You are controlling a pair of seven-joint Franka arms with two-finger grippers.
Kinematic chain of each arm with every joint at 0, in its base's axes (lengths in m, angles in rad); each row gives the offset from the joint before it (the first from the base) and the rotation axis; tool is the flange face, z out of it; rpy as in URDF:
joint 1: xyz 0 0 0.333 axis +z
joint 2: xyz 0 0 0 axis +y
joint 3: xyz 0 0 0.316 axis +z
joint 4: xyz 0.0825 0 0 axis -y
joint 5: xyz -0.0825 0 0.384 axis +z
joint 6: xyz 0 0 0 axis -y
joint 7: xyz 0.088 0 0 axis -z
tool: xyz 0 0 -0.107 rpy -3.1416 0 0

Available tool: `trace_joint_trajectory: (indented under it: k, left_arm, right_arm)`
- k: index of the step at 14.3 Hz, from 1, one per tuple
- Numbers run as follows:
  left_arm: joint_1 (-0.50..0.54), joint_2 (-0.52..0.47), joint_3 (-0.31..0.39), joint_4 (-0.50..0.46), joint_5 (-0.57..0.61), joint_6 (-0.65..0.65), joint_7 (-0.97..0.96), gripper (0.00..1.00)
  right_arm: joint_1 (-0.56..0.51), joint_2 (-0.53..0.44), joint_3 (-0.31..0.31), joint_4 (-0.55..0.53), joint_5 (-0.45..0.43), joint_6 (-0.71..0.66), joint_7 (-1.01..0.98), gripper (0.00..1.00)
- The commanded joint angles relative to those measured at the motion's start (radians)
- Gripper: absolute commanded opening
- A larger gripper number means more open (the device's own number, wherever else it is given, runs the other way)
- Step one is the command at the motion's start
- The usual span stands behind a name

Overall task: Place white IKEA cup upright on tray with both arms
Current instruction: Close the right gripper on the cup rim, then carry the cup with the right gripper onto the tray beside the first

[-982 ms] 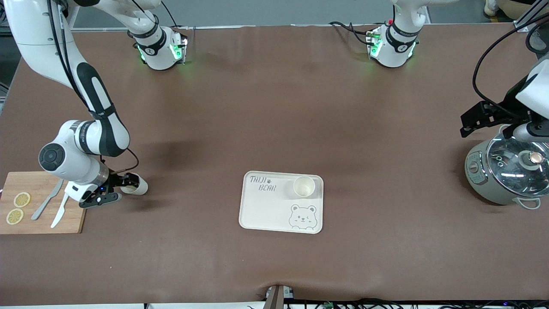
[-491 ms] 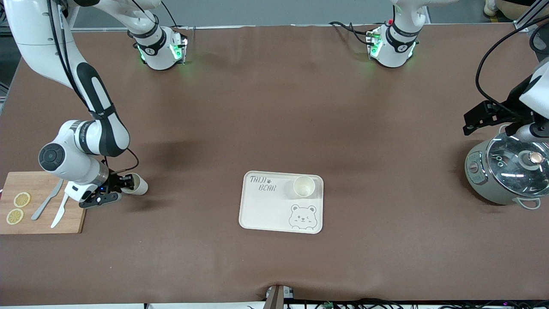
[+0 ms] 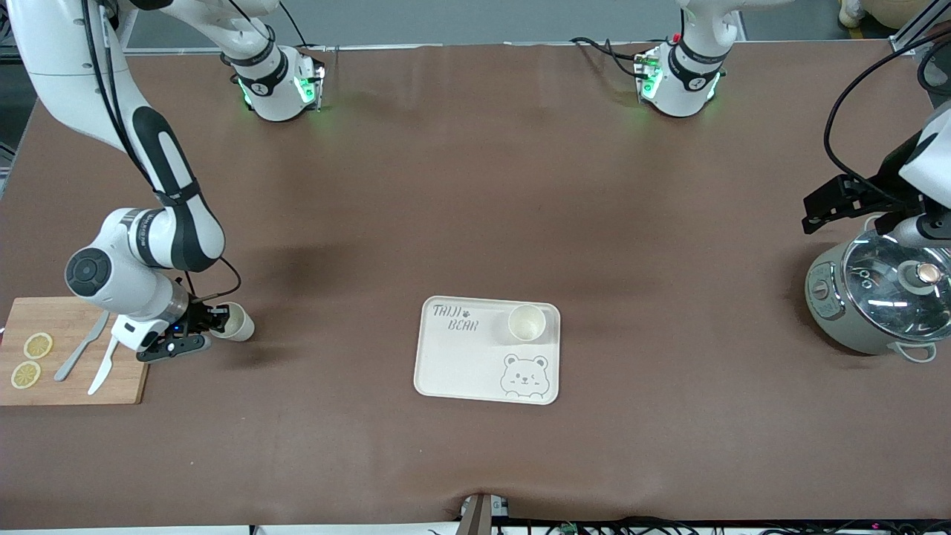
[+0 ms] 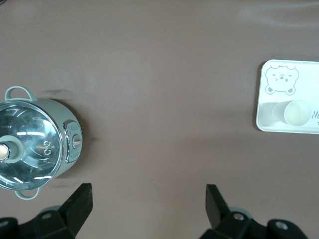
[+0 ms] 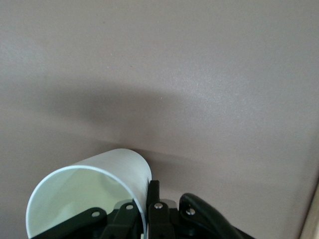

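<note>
Glossy white cup [image 3: 235, 322] pinched at its rim by the right gripper [image 3: 212, 320], tilted just above the brown mat.

Matte brown cloth [image 3: 475, 186] covers the table, smooth with faint creases, and wide bare room runs between this cup and the cream tray [image 3: 461, 364], which lies at about 3 o'clock from it. That tray is flat, round-cornered and rimmed (a grey bear is drawn in one corner), and a second white cup [image 3: 527, 322] stands upright in it. In the right wrist view the black fingers [image 5: 130, 215] clamp the thin curved wall of the held cup [image 5: 89, 191]. A wooden board [image 3: 67, 386] carrying lemon slices [image 3: 31, 360] and cutlery [image 3: 85, 355] sits just beside the right gripper. Fingers spread apart, the left gripper [image 4: 149, 204] waits over bare cloth beside the glass-lidded pot [image 3: 877, 297], well apart from the tray.
</note>
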Motion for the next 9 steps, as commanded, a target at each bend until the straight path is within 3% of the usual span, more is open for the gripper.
trace_joint_trajectory:
  k: [1,3,6,9]
  left_arm:
    - [0.003,-0.005,-0.006,-0.002,0.02,-0.012,0.015,1.0]
    - [0.003,-0.005,-0.006,-0.002,0.02,-0.012,0.015,1.0]
    - [0.003,-0.005,-0.006,-0.002,0.018,-0.012,0.014,1.0]
    - [0.006,-0.005,-0.006,-0.002,0.018,-0.012,0.015,1.0]
  right_arm:
    - [0.009,-0.003,0.019,0.209,0.01,-0.278,0.056,0.0]
    - [0.042,0.005,0.068,0.404,0.01,-0.526,0.301,0.0]
    - [0.186,0.014,0.088,0.498,0.007,-0.551,0.614,0.0]
    - [0.311,0.098,0.088,0.605,0.041,-0.534,0.857,0.0]
